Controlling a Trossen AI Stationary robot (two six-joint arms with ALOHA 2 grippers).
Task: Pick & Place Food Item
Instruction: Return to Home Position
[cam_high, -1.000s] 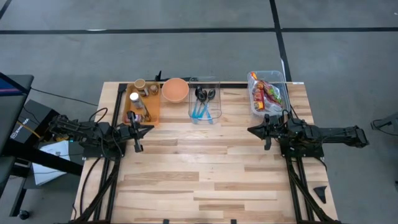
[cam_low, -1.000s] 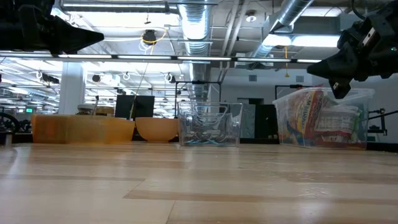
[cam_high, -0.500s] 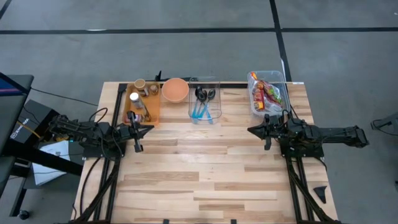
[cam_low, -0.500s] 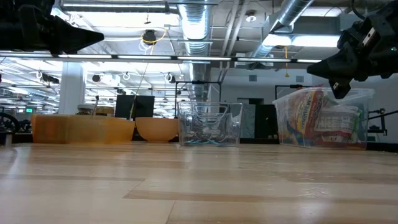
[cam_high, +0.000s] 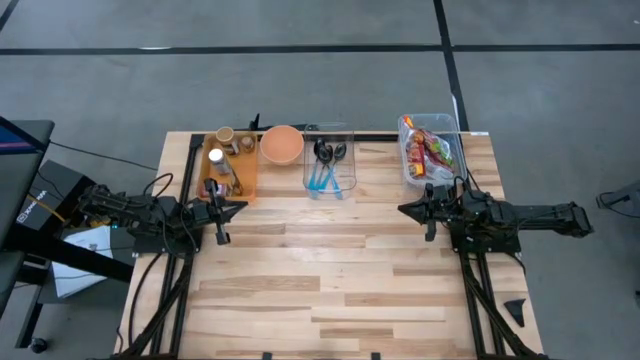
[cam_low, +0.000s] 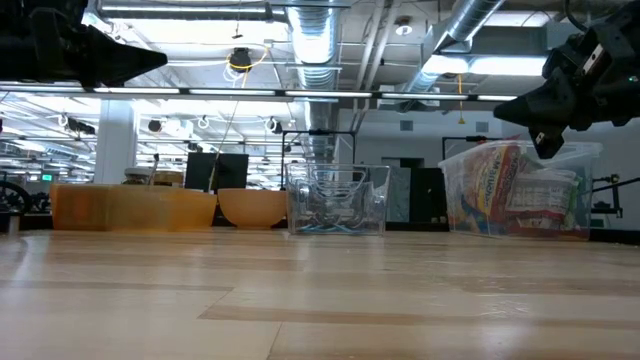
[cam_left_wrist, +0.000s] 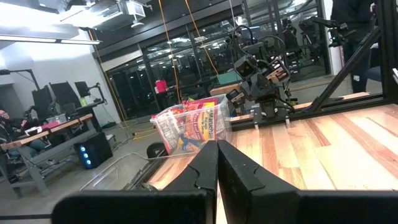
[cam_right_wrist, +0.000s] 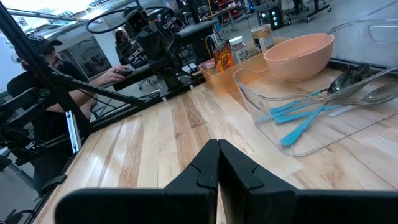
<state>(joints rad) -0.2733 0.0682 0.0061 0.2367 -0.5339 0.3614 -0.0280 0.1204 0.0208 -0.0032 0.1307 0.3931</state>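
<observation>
Colourful food packets (cam_high: 428, 150) lie in a clear plastic bin (cam_high: 410, 172) at the table's far right; they also show in the low view (cam_low: 515, 195) and the left wrist view (cam_left_wrist: 193, 127). My right gripper (cam_high: 402, 210) hovers shut just near of that bin, pointing toward the table's middle. My left gripper (cam_high: 243, 207) hovers shut at the table's left side, near an orange tray, pointing toward the middle. Both are empty. In the wrist views their fingertips meet, the left (cam_left_wrist: 217, 146) and the right (cam_right_wrist: 217, 144).
An orange tray (cam_high: 246, 180) with a cup and bottles, a peach bowl (cam_high: 282, 144) and a clear bin of blue and black utensils (cam_high: 328, 170) stand along the far edge. Bare wood lies in the middle and near part (cam_high: 330, 280). A person sits beyond the table's left side (cam_right_wrist: 37, 81).
</observation>
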